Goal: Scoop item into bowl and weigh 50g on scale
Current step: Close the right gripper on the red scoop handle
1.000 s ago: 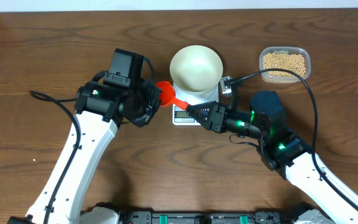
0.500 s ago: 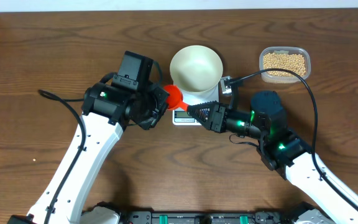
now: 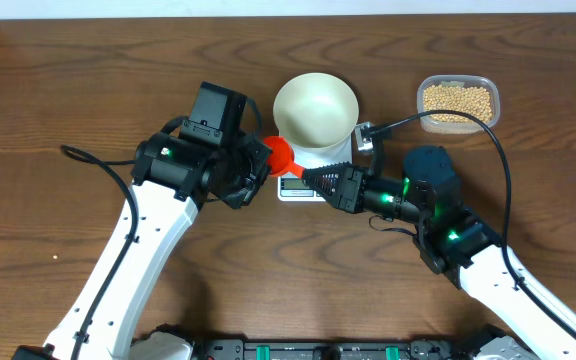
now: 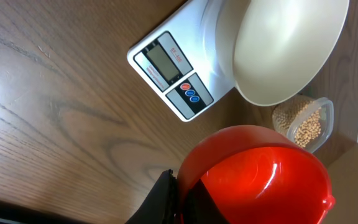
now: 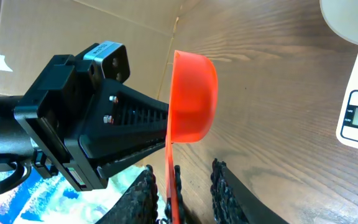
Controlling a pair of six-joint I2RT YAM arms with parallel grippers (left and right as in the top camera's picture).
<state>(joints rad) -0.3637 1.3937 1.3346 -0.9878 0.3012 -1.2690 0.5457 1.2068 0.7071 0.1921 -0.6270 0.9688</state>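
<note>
The cream-white bowl (image 3: 315, 108) stands empty on the white scale (image 3: 290, 185). The tan beans (image 3: 456, 98) lie in a clear tub at the back right. A red scoop (image 3: 281, 154) hangs empty between both grippers, just left of the scale. My left gripper (image 3: 258, 160) pinches the wall of the scoop cup (image 4: 253, 174); its fingers (image 4: 178, 196) sit on the rim. My right gripper (image 3: 313, 178) is over the scale's front. In the right wrist view its fingers (image 5: 182, 186) are apart, with the thin scoop handle (image 5: 168, 168) between them, against the left finger.
The scale's display and buttons (image 4: 173, 68) show in the left wrist view, with the bowl (image 4: 284, 50) and the tub of beans (image 4: 306, 127) beyond. A cable runs from the right arm past the tub. Brown wooden table (image 3: 88, 80) lies all round.
A second ago the left gripper and the scoop cup were further left; both moved right, toward the scale. The right arm has stayed in place. The right gripper's fingers have been closing.
</note>
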